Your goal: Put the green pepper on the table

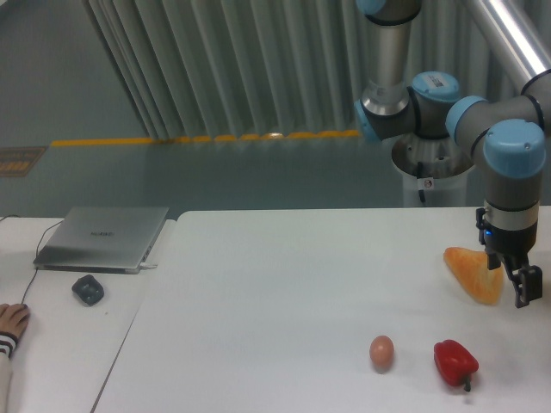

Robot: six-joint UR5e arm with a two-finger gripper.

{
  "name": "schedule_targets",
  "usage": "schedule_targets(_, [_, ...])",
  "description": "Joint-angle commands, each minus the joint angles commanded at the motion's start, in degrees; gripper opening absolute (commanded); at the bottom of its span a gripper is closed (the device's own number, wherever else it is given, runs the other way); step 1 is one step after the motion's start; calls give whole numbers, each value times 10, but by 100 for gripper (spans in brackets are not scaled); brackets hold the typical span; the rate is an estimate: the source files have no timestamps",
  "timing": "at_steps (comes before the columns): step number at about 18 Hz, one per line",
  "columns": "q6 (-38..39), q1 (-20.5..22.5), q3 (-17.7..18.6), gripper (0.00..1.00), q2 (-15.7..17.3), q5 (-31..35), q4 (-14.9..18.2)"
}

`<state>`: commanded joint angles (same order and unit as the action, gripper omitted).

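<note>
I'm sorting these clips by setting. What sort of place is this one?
Most likely a robotics lab or test workshop. An industrial arm stands at a plain white table with an egg and a red pepper laid out, beside a side desk with a laptop.

The arm [405, 77] has silver tubes, light-blue joint caps, and a black wrist with dark jaws.

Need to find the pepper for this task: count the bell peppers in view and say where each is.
1: a red pepper near the table's front right, beside an egg. No green pepper shows; it may be out of frame.
</note>
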<state>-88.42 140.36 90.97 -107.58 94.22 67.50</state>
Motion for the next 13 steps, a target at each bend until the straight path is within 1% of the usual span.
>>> schedule_targets(9, [-6,0,1,100,1,1,1])
schedule_targets(11, [-30,1,2,100,1,3,2])
schedule_targets(13, [-53,0,3,100,3,33,2])
